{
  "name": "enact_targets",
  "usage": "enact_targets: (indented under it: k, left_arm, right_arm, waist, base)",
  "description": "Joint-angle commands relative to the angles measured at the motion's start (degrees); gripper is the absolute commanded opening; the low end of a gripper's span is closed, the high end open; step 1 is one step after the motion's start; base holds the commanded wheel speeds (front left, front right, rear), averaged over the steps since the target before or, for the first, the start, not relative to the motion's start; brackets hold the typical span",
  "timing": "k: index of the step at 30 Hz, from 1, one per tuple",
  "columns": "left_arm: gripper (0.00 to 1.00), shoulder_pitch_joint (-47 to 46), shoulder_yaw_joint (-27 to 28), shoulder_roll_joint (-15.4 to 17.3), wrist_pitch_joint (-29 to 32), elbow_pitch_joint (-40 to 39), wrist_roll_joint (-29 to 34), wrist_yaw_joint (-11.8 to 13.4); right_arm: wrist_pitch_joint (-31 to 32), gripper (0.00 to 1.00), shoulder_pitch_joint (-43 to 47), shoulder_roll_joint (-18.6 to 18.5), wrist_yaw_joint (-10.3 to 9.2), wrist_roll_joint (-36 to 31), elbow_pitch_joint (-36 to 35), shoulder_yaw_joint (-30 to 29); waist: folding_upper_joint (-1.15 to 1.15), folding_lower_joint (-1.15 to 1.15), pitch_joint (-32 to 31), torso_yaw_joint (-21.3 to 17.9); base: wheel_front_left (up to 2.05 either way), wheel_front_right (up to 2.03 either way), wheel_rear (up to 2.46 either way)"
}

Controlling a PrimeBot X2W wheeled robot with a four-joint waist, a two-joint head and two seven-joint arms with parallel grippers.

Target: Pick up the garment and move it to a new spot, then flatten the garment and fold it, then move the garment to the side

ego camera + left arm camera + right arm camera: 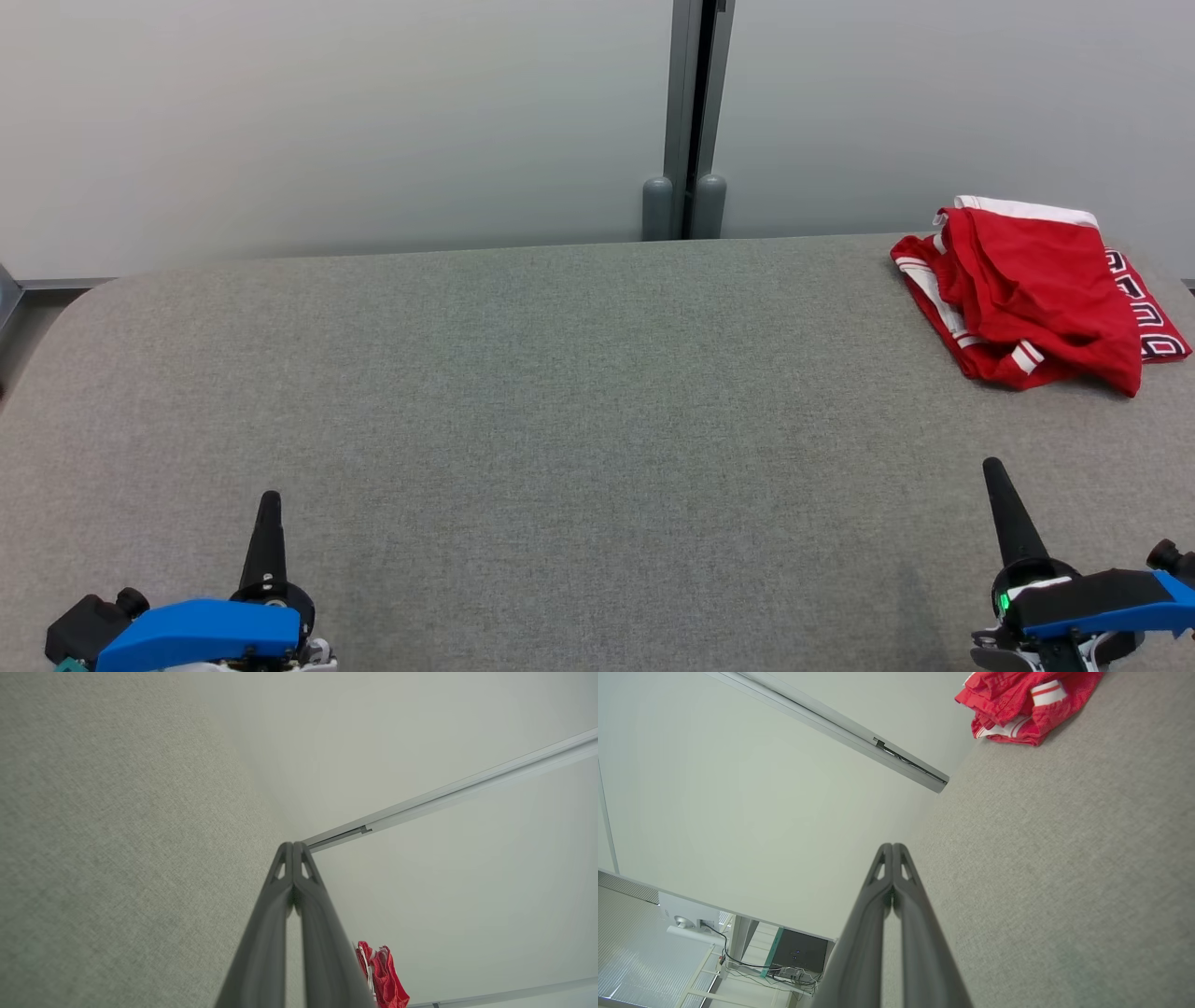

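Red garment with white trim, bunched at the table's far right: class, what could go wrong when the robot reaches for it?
1. The red garment with white trim lies close to the far right edge of the grey fabric-covered table; a clumsy push could slide it off.
2. It is heaped in overlapping layers, so a pinch may catch only the top fold.
3. The right gripper is shut; arriving unopened, it would likely shove the cloth.

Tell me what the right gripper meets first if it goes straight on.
Likely the table near its far edge, or the wall behind; depth is unclear. The red garment lies off that line.
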Motion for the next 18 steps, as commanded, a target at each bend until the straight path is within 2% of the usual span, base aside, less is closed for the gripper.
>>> enact_targets:
  k: [1, 18]
  left_arm:
    - [0.0, -1.6, 0.4, 0.1, 0.5, -0.7, -1.7, -0.3]
    - [0.0, -2.8, 1.6, -0.3, 2.7, -1.3, -9.7, -0.4]
  right_arm:
    - [0.3, 0.0, -1.3, -0.4, 0.02, 2.0, -0.2, -0.2]
    - [1.6, 0.0, -2.3, -0.4, 0.02, 10.7, 0.5, -0.3]
  waist:
    - [0.0, 0.0, 0.0, 0.0]
    - [0.0, 0.0, 0.1, 0.0]
  base:
    - [0.0, 0.0, 0.0]
    - [0.0, 0.0, 0.0]
